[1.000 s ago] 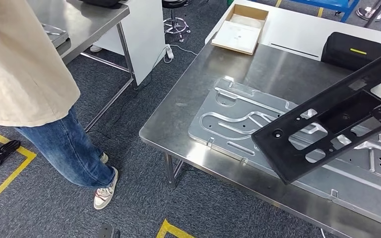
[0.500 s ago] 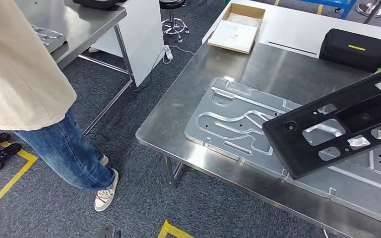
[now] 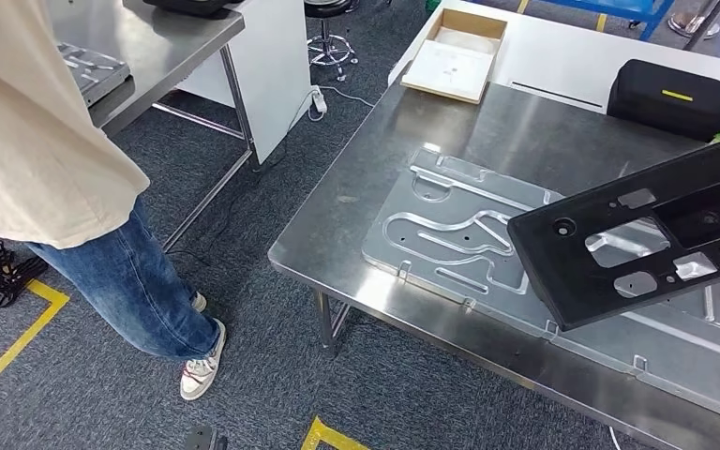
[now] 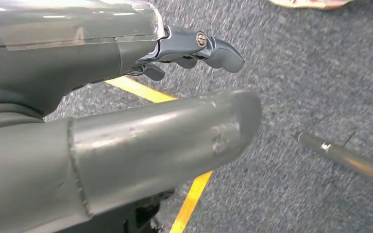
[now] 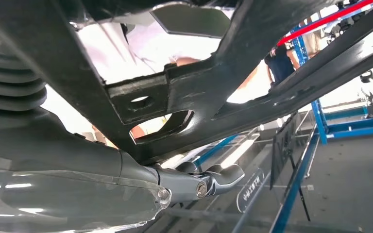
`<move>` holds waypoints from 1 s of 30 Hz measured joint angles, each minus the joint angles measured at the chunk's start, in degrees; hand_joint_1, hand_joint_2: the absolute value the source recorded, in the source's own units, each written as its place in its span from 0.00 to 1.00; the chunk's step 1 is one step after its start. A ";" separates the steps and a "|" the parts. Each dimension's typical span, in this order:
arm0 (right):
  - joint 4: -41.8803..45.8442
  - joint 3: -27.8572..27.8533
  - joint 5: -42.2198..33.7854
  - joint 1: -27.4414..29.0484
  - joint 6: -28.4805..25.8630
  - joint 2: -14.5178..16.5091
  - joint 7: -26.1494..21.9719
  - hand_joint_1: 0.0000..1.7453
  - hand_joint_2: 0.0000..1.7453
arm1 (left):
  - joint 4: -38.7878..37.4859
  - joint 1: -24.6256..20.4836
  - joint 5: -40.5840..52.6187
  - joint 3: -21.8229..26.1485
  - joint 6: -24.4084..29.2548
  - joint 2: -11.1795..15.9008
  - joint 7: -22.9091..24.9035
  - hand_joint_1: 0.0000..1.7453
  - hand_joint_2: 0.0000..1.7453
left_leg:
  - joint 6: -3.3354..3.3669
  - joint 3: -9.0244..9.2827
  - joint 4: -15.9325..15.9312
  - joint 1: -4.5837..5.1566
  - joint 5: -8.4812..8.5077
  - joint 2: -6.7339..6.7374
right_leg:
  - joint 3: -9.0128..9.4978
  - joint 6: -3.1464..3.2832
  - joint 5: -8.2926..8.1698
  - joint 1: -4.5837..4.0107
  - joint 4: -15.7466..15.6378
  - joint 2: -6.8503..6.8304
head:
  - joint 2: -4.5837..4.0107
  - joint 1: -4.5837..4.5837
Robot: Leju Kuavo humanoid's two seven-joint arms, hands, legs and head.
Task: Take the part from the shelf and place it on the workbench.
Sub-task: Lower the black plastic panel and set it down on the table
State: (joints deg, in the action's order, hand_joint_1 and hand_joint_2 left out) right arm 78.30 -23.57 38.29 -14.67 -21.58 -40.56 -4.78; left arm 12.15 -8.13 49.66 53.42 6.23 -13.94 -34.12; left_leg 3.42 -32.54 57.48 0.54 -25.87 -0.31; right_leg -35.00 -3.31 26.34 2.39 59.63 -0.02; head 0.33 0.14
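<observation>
We find the black part, a flat frame w/ several cut-outs, held in the air over the steel workbench, its near end tilted down toward the bench's front edge. It hangs above a large silver stamped plate lying flat on the bench; we cannot tell whether part and plate touch. In the right wrist view the part lies across the right hand, dark fingers extended beneath it, so we record the right hand as open and supporting it.

Left hand: seen in the left wrist view over grey carpet w/ a yellow floor line. Fingers are extended, a little bent, nothing between them and the thumb; we record it as holding nothing.

Other items noted: black zip case at the far side of the bench; open cardboard box on an adjoining white table. A person in a beige top and jeans stands on the carpet, well apart from the bench. A second steel table stands behind the person.
</observation>
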 joint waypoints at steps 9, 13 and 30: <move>0.15 -0.66 -0.08 0.58 0.07 0.63 0.06 0.00 0.00 | 0.00 0.01 0.18 -0.08 0.00 -0.01 0.13 0.00 0.00 | 0.41 0.00 0.46 0.56 -0.17 0.08 | -0.85 0.25 0.55 -0.46 3.02 -0.11 | 0.00 0.01; 0.43 -1.03 -0.10 0.66 0.10 0.64 0.05 0.00 0.00 | 0.00 -0.03 0.20 -0.14 0.00 -0.01 0.15 0.00 0.00 | -0.37 -0.36 1.04 0.81 -0.53 -0.03 | 0.71 1.27 -0.32 -0.90 -0.60 0.05 | 0.00 0.00; 0.40 -1.40 -0.13 0.76 0.34 0.90 0.43 0.00 0.00 | 0.00 -0.12 0.32 -0.50 0.11 0.13 0.12 0.00 0.00 | -0.08 0.04 -0.14 0.39 0.09 0.15 | 0.53 0.42 -0.49 -0.06 -0.72 0.12 | 0.00 -0.07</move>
State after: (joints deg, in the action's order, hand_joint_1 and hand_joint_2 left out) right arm 78.70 -24.97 38.16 -13.91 -21.24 -39.65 -4.34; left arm 12.15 -8.25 49.98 52.92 6.34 -13.81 -34.00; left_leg 3.34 -32.50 57.34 0.93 -25.78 -0.16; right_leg -34.46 -2.89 25.85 2.33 58.91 0.10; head 0.33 0.07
